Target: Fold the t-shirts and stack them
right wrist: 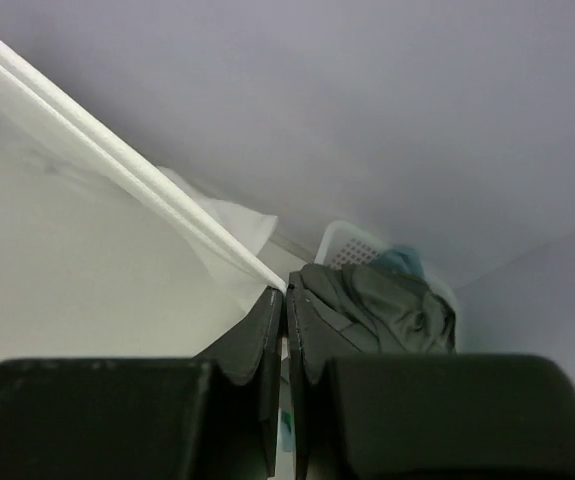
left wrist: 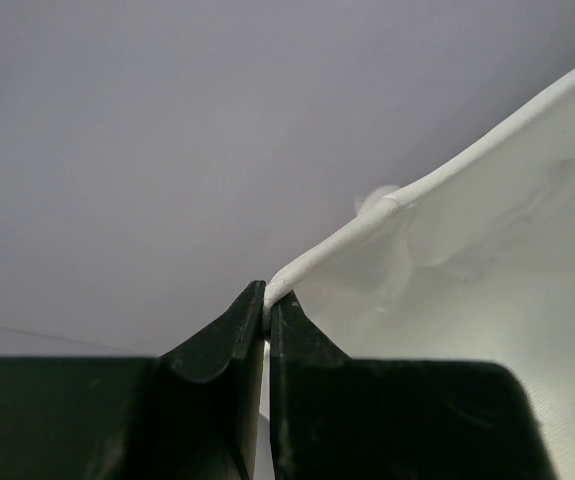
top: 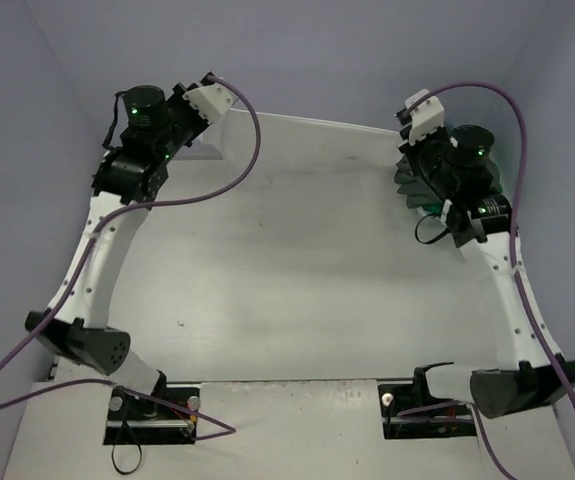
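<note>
**A:** Since our left hand and right hand both pinch the white t-shirt along the desk's far edge, how do we fold it?
**B:** We'd keep it taut and move both evenly.

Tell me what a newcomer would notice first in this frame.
The left gripper, out at the far left, is pinched shut on a raised edge of white fabric. The right gripper, at the far right, is shut on another edge of it. Just beyond the right gripper sits a white basket holding dark clothes.
</note>
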You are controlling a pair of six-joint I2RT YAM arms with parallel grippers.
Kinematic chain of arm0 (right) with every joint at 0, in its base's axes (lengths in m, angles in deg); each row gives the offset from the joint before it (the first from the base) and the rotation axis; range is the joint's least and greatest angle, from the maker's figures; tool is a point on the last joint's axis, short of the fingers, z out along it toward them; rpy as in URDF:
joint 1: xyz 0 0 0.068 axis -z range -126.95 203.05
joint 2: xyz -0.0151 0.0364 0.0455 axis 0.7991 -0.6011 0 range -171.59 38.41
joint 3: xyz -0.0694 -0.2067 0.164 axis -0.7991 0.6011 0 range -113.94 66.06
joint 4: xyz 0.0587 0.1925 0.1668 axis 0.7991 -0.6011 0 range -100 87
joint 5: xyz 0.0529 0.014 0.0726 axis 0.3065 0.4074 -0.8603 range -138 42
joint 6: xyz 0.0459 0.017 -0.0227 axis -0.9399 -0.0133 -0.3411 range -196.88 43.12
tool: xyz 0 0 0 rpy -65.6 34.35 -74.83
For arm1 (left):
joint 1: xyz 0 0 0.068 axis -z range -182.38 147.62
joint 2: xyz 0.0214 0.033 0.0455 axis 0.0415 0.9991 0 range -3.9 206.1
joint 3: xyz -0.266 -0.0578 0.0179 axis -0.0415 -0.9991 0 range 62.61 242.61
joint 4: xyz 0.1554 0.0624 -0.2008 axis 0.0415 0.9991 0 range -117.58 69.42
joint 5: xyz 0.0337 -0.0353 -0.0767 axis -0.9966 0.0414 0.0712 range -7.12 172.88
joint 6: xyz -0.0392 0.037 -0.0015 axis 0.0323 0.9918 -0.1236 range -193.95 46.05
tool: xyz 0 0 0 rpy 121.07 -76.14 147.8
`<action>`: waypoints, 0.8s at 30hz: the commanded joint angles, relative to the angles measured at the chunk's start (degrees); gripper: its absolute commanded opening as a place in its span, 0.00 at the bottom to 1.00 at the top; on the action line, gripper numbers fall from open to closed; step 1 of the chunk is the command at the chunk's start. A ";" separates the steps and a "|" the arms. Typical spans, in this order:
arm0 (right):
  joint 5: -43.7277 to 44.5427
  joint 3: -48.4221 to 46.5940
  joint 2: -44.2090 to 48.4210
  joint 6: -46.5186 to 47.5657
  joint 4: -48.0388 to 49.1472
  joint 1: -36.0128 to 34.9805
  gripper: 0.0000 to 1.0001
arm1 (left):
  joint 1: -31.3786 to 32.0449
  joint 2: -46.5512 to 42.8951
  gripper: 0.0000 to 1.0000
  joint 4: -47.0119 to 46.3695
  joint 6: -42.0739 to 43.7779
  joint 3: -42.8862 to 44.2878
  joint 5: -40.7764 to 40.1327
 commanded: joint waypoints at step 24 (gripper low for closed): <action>-21.16 3.44 33.64 0.41 -19.16 1.08 0.00 | 1.62 -39.60 0.07 24.58 -8.02 0.64 22.59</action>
